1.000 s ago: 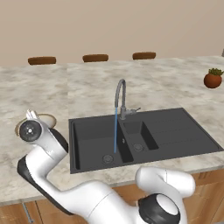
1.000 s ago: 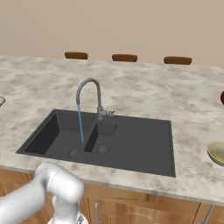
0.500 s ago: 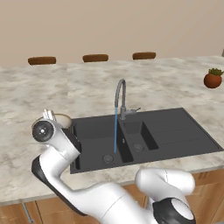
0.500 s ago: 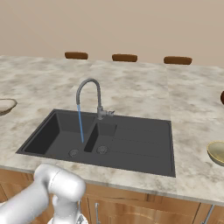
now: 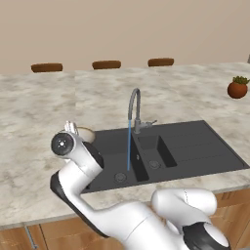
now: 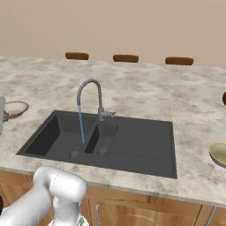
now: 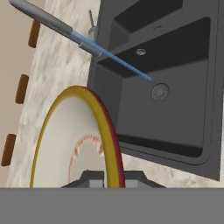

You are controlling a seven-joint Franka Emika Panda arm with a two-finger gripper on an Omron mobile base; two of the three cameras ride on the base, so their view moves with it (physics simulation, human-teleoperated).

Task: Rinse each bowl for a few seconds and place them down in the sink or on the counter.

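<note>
We see the shallow bowl (image 7: 74, 144) held edge-on in the pincer (image 7: 111, 177), whose fingers are closed on its rim. Its rim shows yellow to red-brown and its inside whitish with a faint reddish ring. It hangs just left of the sink (image 5: 195, 146), over the desk (image 5: 34, 122) at the sink's left edge; in the left base view it shows as a pale disc (image 5: 84, 135) behind the pincer (image 5: 72, 129), and in the right base view it sits (image 6: 14, 109) left of the sink (image 6: 145, 145).

The sink is dark, with a large basin on the left, a smaller basin in the middle and a ribbed drainboard on the right. The gooseneck tap (image 5: 133, 105) rises behind the divider, and a thin blue stream (image 5: 128, 146) falls from its spout into the large basin near the drain.

The deeper olive-tan bowl (image 6: 218, 153) stands on the desk (image 6: 194, 114) well right of the sink. A potted plant (image 5: 237, 88) stands far right of the sink, behind it. Three brown chair backs (image 5: 106, 64) line the desk's far edge beyond the tap.
</note>
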